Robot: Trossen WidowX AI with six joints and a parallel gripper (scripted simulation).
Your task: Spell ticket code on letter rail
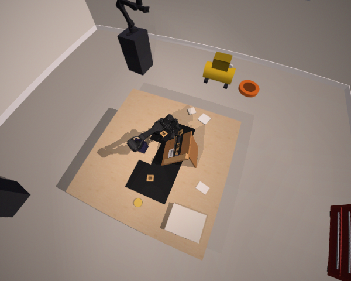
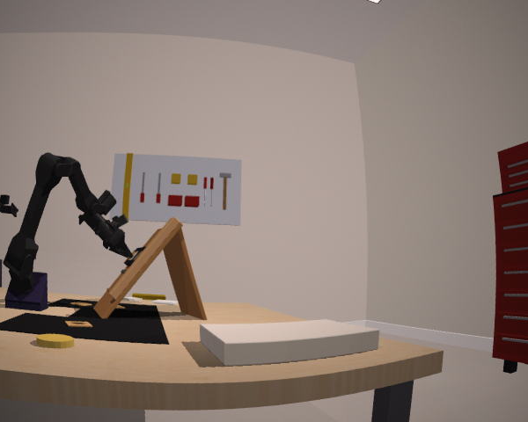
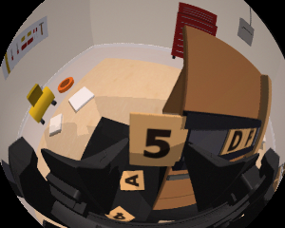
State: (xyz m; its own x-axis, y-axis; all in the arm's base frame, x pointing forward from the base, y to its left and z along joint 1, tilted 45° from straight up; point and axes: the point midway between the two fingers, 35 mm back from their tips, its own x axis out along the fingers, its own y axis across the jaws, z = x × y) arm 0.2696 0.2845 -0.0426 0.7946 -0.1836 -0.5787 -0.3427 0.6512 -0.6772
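My gripper [image 2: 130, 257] [image 3: 157, 143] is shut on the tile marked 5 [image 3: 157, 128], in front of the near end of the rail [image 3: 204, 138] [image 1: 182, 140] on the tilted wooden board [image 1: 186, 143] [image 2: 141, 265] [image 3: 223, 76]. Whether the tile touches the rail is unclear. Tiles D [image 3: 235, 141] and F [image 3: 250, 137] sit in the rail, side by side. Tiles A [image 3: 132, 180] and 4 [image 3: 120, 215] lie below on the black mat [image 1: 133, 182] [image 3: 104, 138]. Another tile [image 1: 150, 178] [image 2: 78, 323] lies on the mat's front part, its mark unreadable. A white printed label [image 1: 171, 153] on the board is too small to read.
A yellow disc [image 1: 137, 202] [image 2: 55, 340] and a thick white slab [image 1: 186, 222] [image 2: 291, 340] stand near the front. White cards lie behind the board [image 1: 204, 119] [image 3: 81, 99] and to its right [image 1: 202, 187]. The board's rear leg [image 1: 195, 151] [image 2: 185, 277] slants down to the table.
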